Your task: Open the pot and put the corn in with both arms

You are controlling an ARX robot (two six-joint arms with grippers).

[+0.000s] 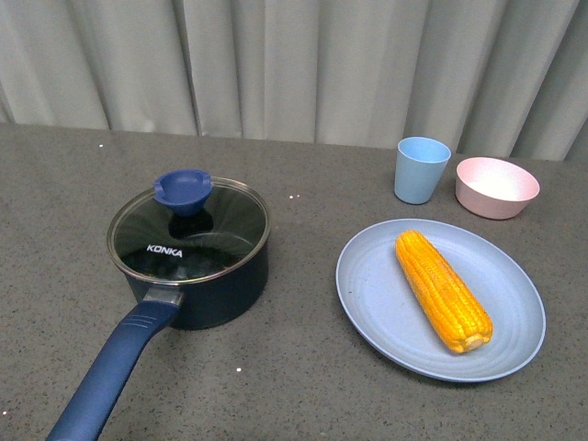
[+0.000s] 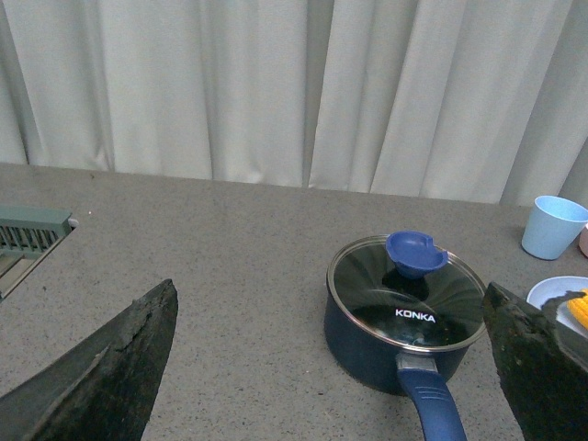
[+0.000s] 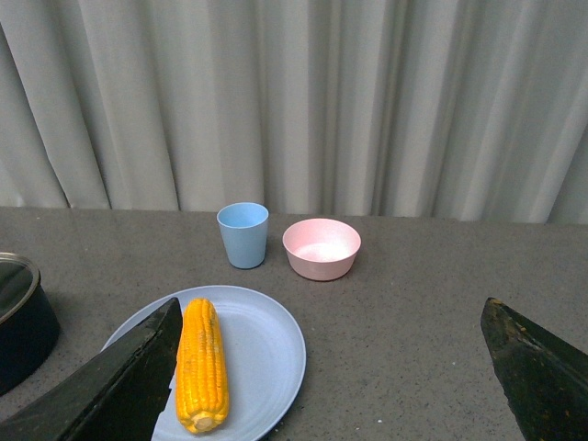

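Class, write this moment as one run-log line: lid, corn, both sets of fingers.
lid: on pot | corn: on plate, untouched | left fingers: open, empty | right fingers: open, empty

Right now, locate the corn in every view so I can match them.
Front view: corn on the blue plate, right of the pot.
Left wrist view: corn sliver at the frame edge.
Right wrist view: corn whole, on the plate.
Shared landmark: the blue cup.
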